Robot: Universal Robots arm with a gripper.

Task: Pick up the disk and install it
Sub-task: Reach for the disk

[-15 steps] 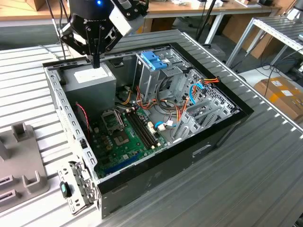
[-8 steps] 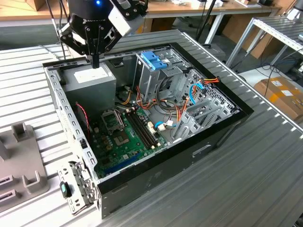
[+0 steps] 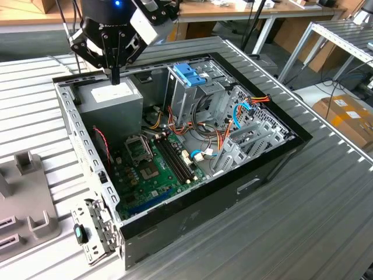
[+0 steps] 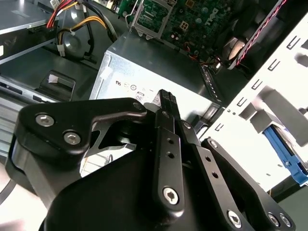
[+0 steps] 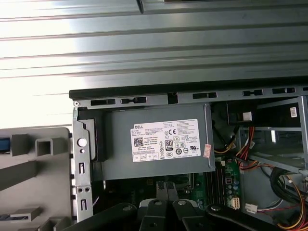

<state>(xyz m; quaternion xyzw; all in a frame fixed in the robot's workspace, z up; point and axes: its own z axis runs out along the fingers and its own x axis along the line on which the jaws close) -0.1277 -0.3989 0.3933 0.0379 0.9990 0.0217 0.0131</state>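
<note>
Up in the upper left of the exterior view, you have the gripper (image 3: 115, 76) hanging on its black, angular linkage just above the power-supply box (image 3: 111, 99), a plain grey sheet-metal block with a white label on its top face. The jaws are closed together with nothing between them; in the second wrist view the ribbed black fingertip pad (image 4: 166, 98) points at that same labelled face, and whether it touches the metal you cannot tell. The box sits in the far-left corner of the open computer case (image 3: 274, 157), a black-walled shell lying on the ribbed, silvery tabletop (image 3: 326, 210). Lower in the case you see the green motherboard (image 3: 145, 169), and near the frame's upper middle an upright bare-metal cage (image 3: 183, 102) capped by a blue plastic bracket (image 3: 189, 73), with orange, yellow and blue cables beside it. A matte grey fixture (image 3: 23, 198) with blocky posts lies at the lower left, outside the case. The disk (image 4: 285, 154) shows in the second wrist view as a strip of its light-blue plastic carrier, outside the pale perforated case wall and well apart from the jaws.
</note>
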